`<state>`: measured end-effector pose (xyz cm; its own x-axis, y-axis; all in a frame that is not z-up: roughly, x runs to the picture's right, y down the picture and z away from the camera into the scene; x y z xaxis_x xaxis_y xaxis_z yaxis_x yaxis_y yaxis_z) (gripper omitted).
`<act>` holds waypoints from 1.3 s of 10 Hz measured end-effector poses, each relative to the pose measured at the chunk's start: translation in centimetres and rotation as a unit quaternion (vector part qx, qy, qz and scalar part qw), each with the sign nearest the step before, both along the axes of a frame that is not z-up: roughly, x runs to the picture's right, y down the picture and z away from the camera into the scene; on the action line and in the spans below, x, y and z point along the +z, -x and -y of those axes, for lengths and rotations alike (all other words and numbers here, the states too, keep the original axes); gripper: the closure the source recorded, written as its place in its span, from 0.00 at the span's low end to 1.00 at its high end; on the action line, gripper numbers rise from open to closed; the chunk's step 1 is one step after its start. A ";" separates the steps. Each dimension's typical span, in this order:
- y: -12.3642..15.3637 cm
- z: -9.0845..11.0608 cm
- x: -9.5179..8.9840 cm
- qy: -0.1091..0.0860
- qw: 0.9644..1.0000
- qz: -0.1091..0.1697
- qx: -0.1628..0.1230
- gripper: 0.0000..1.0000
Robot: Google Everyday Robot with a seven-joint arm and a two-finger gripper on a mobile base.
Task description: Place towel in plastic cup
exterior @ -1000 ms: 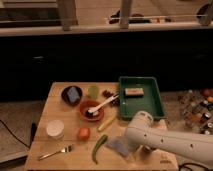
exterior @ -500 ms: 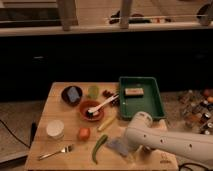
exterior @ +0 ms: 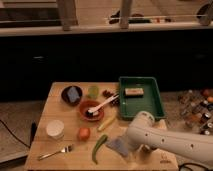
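Observation:
The towel (exterior: 118,146), a small flat grey-blue cloth, lies on the wooden table (exterior: 55,102) near its front edge, right of the middle. My white arm comes in from the lower right. Its gripper (exterior: 128,148) is at the towel's right edge, mostly hidden behind the arm's end. A white plastic cup (exterior: 55,129) stands upright at the front left of the table, well apart from the towel. A small greenish cup (exterior: 93,91) stands at the back.
A green tray (exterior: 155,102) holding a sponge (exterior: 133,92) is at the back right. A dark bowl with a blue square piece (exterior: 73,94), an orange bowl with a white spoon (exterior: 92,110), an orange fruit (exterior: 83,133), a green pepper (exterior: 98,148) and a fork (exterior: 55,152) lie around.

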<state>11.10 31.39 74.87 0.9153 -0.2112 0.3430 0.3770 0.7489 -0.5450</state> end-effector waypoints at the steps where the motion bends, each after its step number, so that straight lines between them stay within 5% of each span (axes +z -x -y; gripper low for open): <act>1: 0.0 0.0 0.2 0.003 1.000 -0.004 0.005 0.20; 5: 0.2 0.0 1.6 0.021 0.999 -0.019 0.018 0.23; 11: 0.5 0.2 2.4 0.032 0.999 -0.022 0.018 0.80; 13: 0.8 1.0 1.4 0.029 0.999 -0.021 0.011 0.97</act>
<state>10.34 30.42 76.27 0.9333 -0.1712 0.3157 0.3365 0.7238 -0.6024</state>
